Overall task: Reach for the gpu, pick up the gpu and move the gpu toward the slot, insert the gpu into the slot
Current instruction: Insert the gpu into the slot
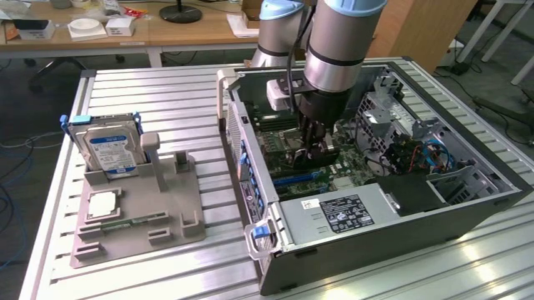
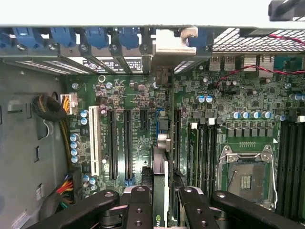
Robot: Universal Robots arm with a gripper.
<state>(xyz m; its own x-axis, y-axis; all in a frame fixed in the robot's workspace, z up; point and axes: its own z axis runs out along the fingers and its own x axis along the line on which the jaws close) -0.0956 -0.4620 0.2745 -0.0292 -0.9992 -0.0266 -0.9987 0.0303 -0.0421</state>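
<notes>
- The tool [image 1: 316, 152] is down inside the open computer case [image 1: 467, 206], above the motherboard [image 1: 279, 140], its fingers [image 2: 140, 210] clamped on the gpu [image 2: 160, 188]
- In the wrist view the gpu shows edge-on between the two dark fingers, a thin card standing upright over the motherboard, with its silver bracket [image 2: 170, 43] up against the case's rear wall among the blue slot latches [image 2: 97, 36]
- A green mark sits on the gpu's edge near the fingers; it is too small to read
- The card lies in line with the long black expansion slots [image 2: 127, 143]; whether it is seated in one cannot be told
- The power supply [image 1: 338, 215] carries a black label with white print, not legible
- On the bench [image 1: 150, 94], well apart from the case, a grey holder [image 1: 137, 212] carries an upright hard drive [image 1: 109, 147] with a blue label; its writing cannot be made out
</notes>
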